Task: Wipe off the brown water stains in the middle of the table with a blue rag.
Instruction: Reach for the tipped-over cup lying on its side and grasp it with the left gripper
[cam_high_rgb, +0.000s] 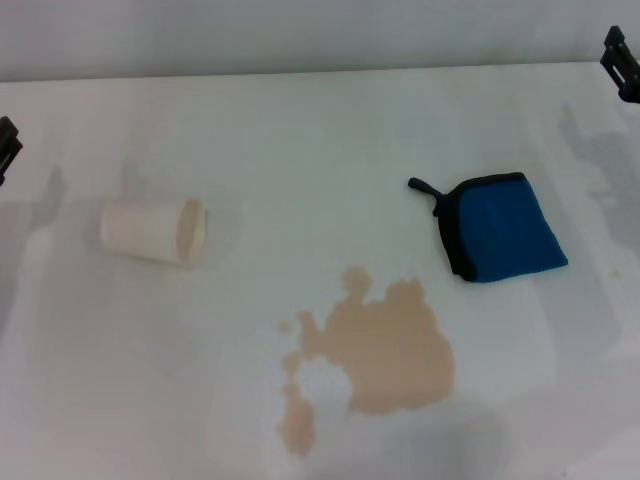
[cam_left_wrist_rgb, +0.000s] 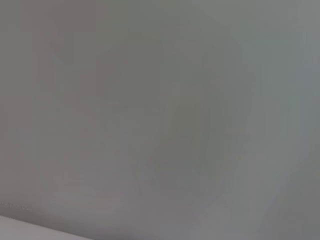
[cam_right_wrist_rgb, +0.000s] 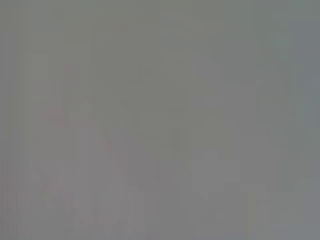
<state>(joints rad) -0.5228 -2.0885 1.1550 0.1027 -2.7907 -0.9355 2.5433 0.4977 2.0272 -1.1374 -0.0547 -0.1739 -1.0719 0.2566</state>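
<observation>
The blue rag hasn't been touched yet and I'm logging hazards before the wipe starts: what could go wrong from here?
1. The brown water stains spread wider than the blue rag, so one pass may smear liquid rather than lift it.
2. Small droplets sit apart beside the main puddle and could be missed.
3. The paper cup lies tipped on the table on the robot's left; a wide sweep might knock it rolling.

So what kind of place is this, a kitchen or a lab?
Probably a test bench rather than a kitchen: a bare glossy white table holds only a tipped off-white paper cup, a tan puddle and a folded blue rag.
</observation>
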